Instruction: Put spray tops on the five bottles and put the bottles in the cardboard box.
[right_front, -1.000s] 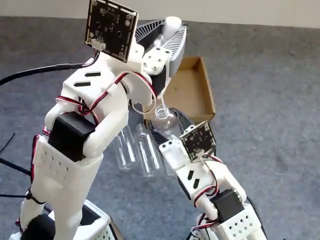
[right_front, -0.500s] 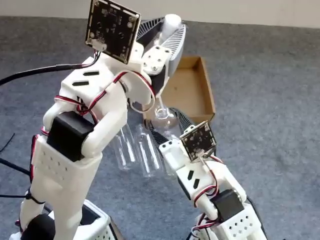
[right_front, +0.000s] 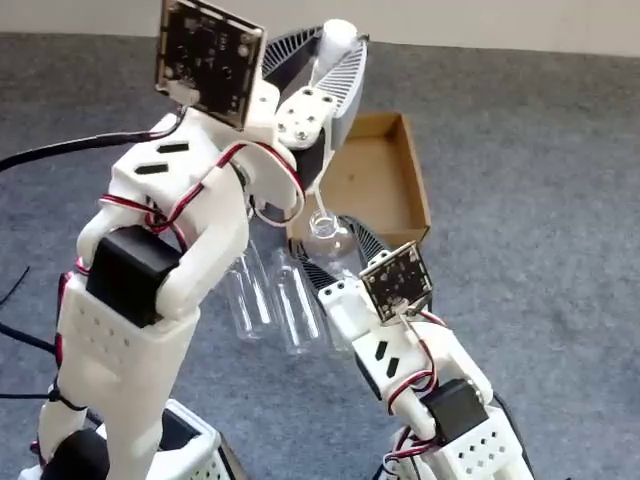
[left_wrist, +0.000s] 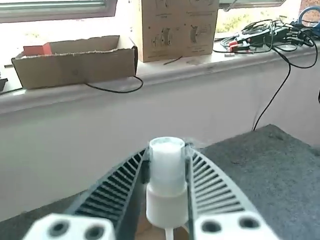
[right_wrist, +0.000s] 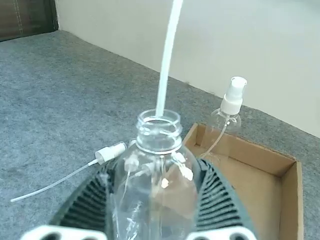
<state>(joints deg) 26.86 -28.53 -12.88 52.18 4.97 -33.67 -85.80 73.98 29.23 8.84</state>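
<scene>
On the left, the tall left gripper (right_front: 330, 50) is raised high, its jaws clamped on the white spray top (left_wrist: 167, 190) just under the cap. The thin dip tube (right_wrist: 167, 55) hangs straight down from it. On the floor between the arms, a few uncapped clear bottles (right_front: 270, 300) lie on their sides, and a loose spray head (right_wrist: 112, 150) lies near them with its tube trailing.

A little to the right, the right gripper (right_front: 338, 250) has its jaws closed round the body of an upright clear bottle (right_wrist: 155, 175). The tube's tip sits at the bottle's open neck (right_wrist: 159, 125), apparently just inside.

To my eye the step in hand is seating this top. The left arm should come straight down, keeping the tube centred so it does not catch on the rim or bow sideways. The right arm should hold the bottle steady and plumb. Once the collar meets the threads it will need a press or a twist, and the thin plastic may flex if it is squeezed harder.

Farther right and beyond lies the open cardboard box (right_front: 380, 185). A capped bottle (right_wrist: 230, 105) stands at its far corner, but I cannot tell whether inside or just behind.

Everything rests on grey carpet (right_front: 540, 200). A pale wall (right_wrist: 250, 40) rises behind. Along a window sill (left_wrist: 200, 65) sit cardboard cartons (left_wrist: 75, 62) and a tangle of cables (left_wrist: 270, 32).
</scene>
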